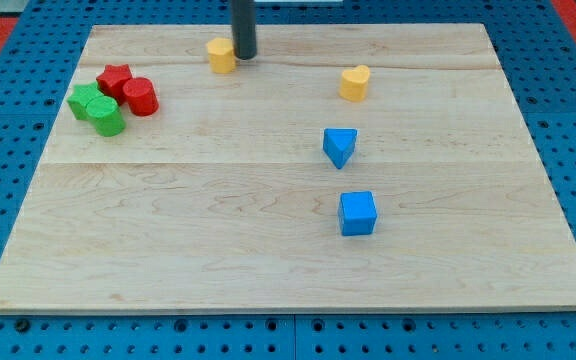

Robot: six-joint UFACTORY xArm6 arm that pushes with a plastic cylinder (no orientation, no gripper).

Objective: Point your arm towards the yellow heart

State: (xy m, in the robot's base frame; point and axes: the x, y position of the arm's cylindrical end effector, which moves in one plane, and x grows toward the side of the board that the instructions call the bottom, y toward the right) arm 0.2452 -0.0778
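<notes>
My tip (244, 57), a bare rod holding nothing, sits at the frame's top centre-left touching a yellow block (222, 55), while the yellow heart (355, 83) lies well apart to its right and slightly lower, upper centre-right.

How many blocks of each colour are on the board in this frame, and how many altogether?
Yellow: 2, a block at the view's top touching my tip, and a heart
Red: 2, a star shape and a cylinder
Green: 2, a star shape and a cylinder
Blue: 2, a triangular block and a cube
Total: 8
</notes>
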